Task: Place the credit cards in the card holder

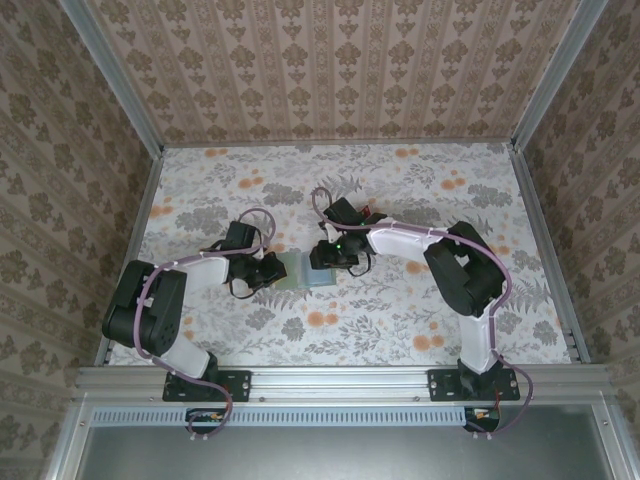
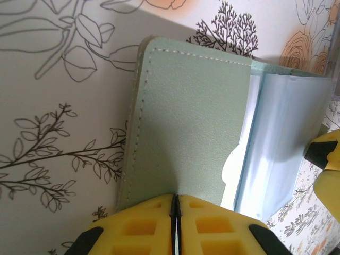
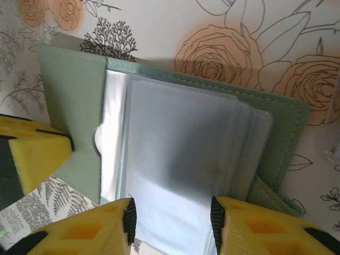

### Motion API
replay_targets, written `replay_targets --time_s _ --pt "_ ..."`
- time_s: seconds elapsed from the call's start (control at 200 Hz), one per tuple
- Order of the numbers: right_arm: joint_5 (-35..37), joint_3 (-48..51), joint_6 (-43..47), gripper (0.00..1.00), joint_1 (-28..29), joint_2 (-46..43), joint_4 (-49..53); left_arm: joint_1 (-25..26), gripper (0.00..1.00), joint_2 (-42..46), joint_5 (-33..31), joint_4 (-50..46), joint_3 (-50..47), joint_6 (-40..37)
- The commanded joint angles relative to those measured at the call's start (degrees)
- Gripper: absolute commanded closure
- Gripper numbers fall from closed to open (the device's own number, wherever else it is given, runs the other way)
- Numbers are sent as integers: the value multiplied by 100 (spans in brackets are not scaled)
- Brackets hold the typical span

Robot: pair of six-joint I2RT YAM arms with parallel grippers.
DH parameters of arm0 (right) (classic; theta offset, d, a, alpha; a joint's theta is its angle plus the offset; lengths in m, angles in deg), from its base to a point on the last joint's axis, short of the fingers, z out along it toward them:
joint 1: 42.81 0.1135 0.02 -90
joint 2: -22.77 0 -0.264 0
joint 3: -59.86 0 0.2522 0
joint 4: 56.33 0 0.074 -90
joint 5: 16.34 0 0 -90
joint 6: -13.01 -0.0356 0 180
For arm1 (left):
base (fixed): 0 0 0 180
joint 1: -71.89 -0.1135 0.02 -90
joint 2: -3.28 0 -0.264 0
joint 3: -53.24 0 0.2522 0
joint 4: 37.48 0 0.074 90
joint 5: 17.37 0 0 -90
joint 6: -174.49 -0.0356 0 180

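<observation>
Floral-print table (image 1: pixel 430 200), patterned walls (image 1: pixel 340 60) round it. Green card holder (image 2: pixel 186 122) lies open at mid-table, between both arms. Left gripper (image 2: pixel 175 204): clamped tight on the edge of the holder's green flap. Right gripper (image 3: pixel 170 212): jaws apart, astride the holder's clear plastic sleeves (image 3: pixel 180 154); grip on them unclear.

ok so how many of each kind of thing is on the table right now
card holder: 1
robot arms: 2, left arm and right arm
clear plastic box: 1
total: at least 4
</observation>
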Motion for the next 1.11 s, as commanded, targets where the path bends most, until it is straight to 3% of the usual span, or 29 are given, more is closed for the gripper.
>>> replay_targets --time_s 0.0,0.585,1.1 --pt "248 -169 136 56 49 158 253 29 88 -24 -24 -153 -66 52" --pt "-335 -584 -137 56 199 560 -63 64 88 -59 -1 -134 14 100" --pt "-1571 -349 -788 54 85 660 -1302 95 88 -62 -14 -58 0 138"
